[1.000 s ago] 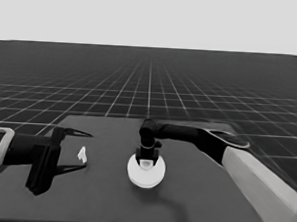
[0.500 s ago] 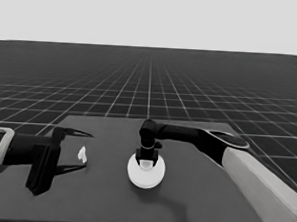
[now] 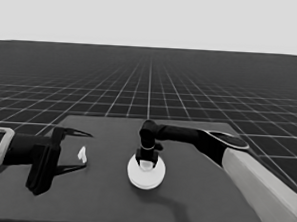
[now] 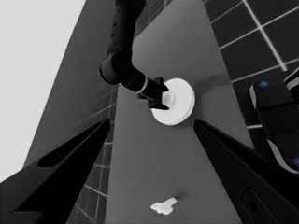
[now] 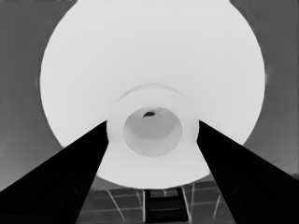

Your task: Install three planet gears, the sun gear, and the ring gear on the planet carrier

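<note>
The right tool (image 3: 146, 163) grips the raised hub of the larger round part (image 3: 145, 175) at the worktop's (image 3: 193, 203) middle. The left tool (image 3: 78, 152) waits open at the left end, a thin white piece (image 3: 82, 154) beneath it.

Head view: you look down across the table (image 3: 104, 199) toward the horizon. Left wrist view: sideways along the table, sharing the larger round part (image 4: 177, 101) with it. Right wrist view: close above that part (image 5: 154, 60).
</note>
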Robot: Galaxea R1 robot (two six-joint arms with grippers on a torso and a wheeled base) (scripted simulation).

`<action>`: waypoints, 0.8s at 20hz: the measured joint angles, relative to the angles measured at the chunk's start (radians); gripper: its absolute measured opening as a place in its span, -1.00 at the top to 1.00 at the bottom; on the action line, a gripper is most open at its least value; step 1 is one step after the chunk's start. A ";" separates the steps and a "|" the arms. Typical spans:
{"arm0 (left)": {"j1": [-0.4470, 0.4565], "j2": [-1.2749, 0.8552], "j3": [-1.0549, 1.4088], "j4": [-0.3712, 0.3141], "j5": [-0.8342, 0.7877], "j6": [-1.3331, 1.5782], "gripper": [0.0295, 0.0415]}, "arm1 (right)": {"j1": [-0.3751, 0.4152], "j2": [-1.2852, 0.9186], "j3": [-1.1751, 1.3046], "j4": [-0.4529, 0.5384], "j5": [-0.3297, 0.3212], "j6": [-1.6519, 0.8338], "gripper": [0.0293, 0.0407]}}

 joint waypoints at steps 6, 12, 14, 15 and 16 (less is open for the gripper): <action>0.000 0.000 0.000 0.000 0.000 0.000 -0.49 | -0.002 0.000 0.000 0.000 0.000 0.052 0.03; 0.000 0.000 0.000 0.000 0.000 0.000 -0.49 | -0.003 0.000 0.000 0.000 0.000 0.105 0.03; 0.000 0.000 0.000 0.000 0.000 0.000 -0.49 | -0.003 0.000 0.000 0.000 0.000 0.122 0.03; 0.000 0.000 0.000 0.000 0.000 0.000 -0.49 | -0.003 0.000 0.000 0.000 0.000 0.131 0.03; 0.000 0.000 0.000 0.000 0.000 0.000 -0.49 | -0.003 0.000 0.000 0.000 0.000 0.140 0.03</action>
